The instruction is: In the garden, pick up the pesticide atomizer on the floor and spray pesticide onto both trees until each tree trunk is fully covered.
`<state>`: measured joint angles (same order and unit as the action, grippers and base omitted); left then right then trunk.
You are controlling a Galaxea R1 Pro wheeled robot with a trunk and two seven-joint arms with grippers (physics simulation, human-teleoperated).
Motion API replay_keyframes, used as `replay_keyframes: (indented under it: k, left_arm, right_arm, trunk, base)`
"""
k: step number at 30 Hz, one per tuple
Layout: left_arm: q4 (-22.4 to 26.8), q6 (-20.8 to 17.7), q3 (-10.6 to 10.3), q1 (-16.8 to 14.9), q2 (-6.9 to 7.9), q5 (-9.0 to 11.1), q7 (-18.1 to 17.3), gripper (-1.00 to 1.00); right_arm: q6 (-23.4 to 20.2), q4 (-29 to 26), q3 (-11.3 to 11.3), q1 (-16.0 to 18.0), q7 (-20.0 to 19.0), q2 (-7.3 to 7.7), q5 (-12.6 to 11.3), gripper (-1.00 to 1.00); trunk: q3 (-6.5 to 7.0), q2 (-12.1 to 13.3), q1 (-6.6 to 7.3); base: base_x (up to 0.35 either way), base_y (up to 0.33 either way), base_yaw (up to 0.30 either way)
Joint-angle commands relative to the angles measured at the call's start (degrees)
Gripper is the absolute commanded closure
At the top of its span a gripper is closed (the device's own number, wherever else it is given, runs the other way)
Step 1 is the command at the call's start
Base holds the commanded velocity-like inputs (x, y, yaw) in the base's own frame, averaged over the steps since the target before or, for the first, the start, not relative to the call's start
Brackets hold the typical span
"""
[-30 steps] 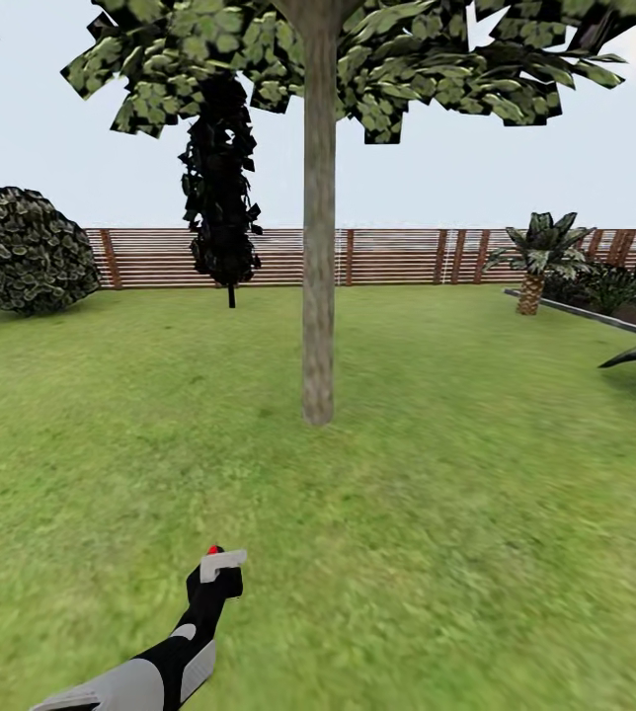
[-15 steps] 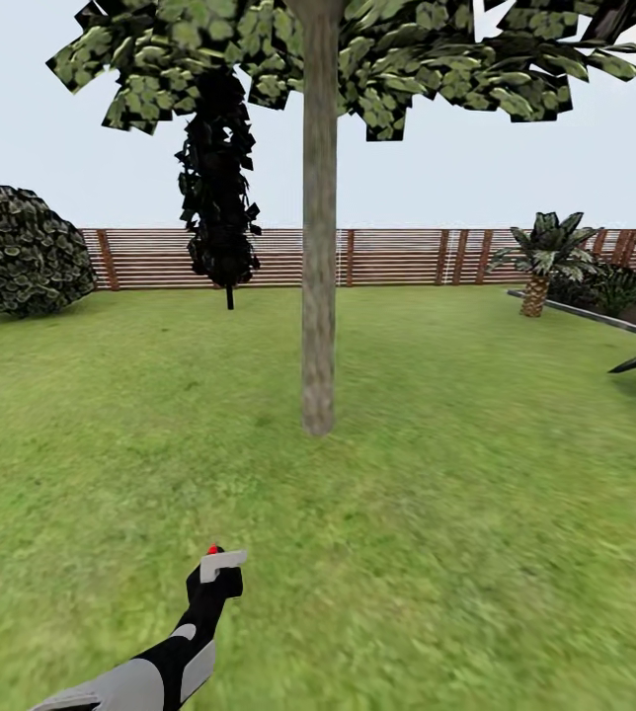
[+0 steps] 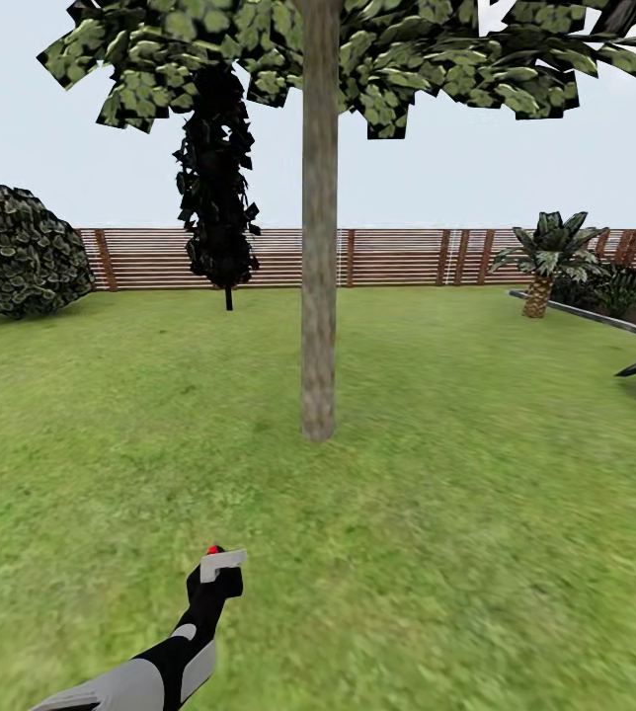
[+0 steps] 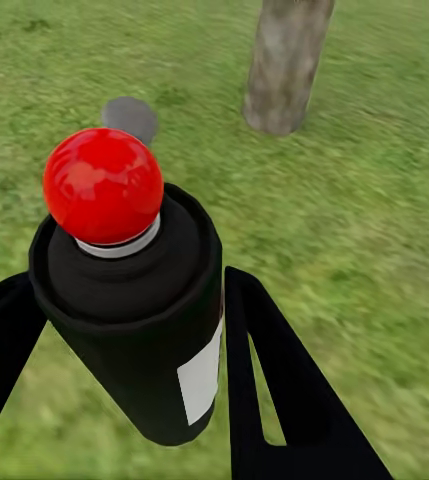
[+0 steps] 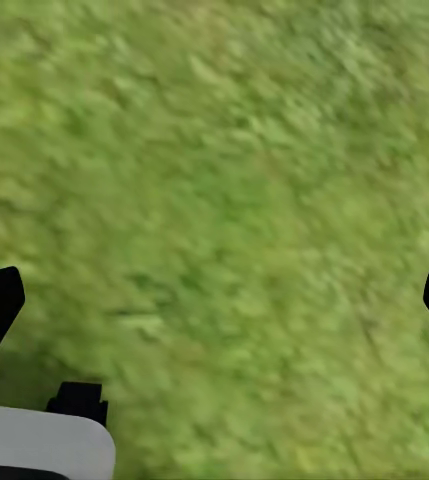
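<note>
The pesticide atomizer (image 3: 221,563) is a black bottle with a white label, white collar and red tip, and my left gripper (image 3: 214,585) is shut on it low over the lawn. In the left wrist view the atomizer (image 4: 134,300) sits between the two black fingers of that gripper (image 4: 124,335), its red tip pointing up. A broadleaf tree stands straight ahead, its bare grey-brown tree trunk (image 3: 318,296) a few metres past the atomizer. No white specks show on the bark. My right gripper (image 5: 216,300) hangs open over grass.
A wooden slat fence (image 3: 387,257) closes the lawn at the back. A round bush (image 3: 17,252) stands far left, a dark conifer (image 3: 217,197) behind the tree, a palm-like plant (image 3: 545,259) and a raised bed (image 3: 595,316) at the right. A grey disc (image 4: 129,118) shows behind the atomizer's red tip.
The whole view has crept forward towards the tree, so the trunk base sits slightly lower and closer. The left arm holds the atomizer in the same pose.
</note>
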<state>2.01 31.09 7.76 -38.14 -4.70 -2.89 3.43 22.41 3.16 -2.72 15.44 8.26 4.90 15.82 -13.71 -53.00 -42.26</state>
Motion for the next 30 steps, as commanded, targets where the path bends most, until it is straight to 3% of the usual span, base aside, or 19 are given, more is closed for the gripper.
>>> replay_keyframes:
  k: [1,15,20,24,26,28,29,30]
  left_arm:
    - [0.0,0.0,0.0,0.0,0.02,0.0,0.0,1.0]
    - [0.3,0.6,0.0,0.0,0.11,0.2,0.4,1.0]
    - [0.4,0.5,0.0,0.0,0.2,0.2,0.4,1.0]
    - [0.5,0.5,0.0,0.0,0.21,0.2,0.4,1.0]
    - [0.6,0.4,-0.1,0.0,0.23,0.2,0.3,1.0]
    - [0.7,0.3,-0.3,0.0,0.35,0.2,0.1,1.0]
    - [0.7,0.2,-0.3,0.0,0.61,0.2,-0.2,1.0]
    - [0.7,0.1,-0.4,0.0,0.85,0.2,-0.5,1.0]
  right_arm:
    - [0.0,0.0,0.0,0.0,0.0,0.01,0.0,-1.0]
    - [0.3,-0.6,-0.1,0.0,0.3,0.04,-0.2,-1.0]
    - [0.4,-5.5,0.0,0.0,0.4,0.99,-0.1,-1.0]
    - [-0.3,-13.6,0.1,0.2,-0.4,1.29,-0.1,-1.0]
    - [-2.4,-17.5,0.1,0.5,-1.6,1.31,-0.1,-1.0]
    - [-9.4,-22.8,0.1,2.5,-4.5,1.51,-0.1,-1.0]
    - [-15.2,-25.1,0.1,5.5,-6.8,1.69,-0.1,-1.0]
    - [-17.9,-25.6,0.1,7.4,-8.0,1.79,-0.1,-1.0]
  trunk:
    - [0.0,0.0,0.0]
    - [0.0,0.0,0.0]
    - [0.0,0.0,0.0]
    - [0.0,0.0,0.0]
    - [0.0,0.0,0.0]
    - [0.0,0.0,0.0]
    - [0.0,0.0,0.0]
    - [0.0,0.0,0.0]
  base:
    - [0.012,0.0,0.0]
    - [0.001,0.0,0.0]
    - [0.0,0.0,0.0]
    - [0.0,0.0,0.0]
    - [0.0,0.0,0.0]
    - [0.0,0.0,0.0]
    - [0.0,0.0,0.0]
    - [0.0,0.0,0.0]
